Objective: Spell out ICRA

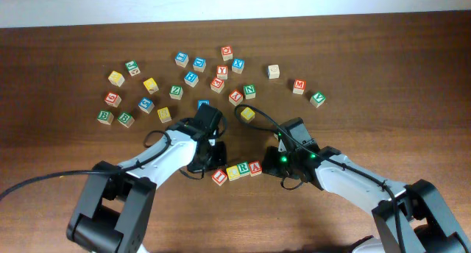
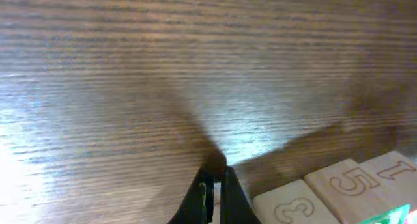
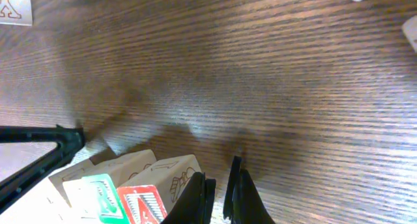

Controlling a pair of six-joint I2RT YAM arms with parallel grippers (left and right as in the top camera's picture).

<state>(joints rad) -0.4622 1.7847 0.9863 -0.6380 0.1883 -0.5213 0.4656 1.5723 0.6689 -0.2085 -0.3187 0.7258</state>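
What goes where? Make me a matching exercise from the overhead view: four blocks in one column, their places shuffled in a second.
1 I block
2 A block
3 M block
4 C block

a right end of the row
b second from the row's left
c back right, apart from the row
d left end of the row

Pairs: 1-d, 2-a, 3-c, 4-b
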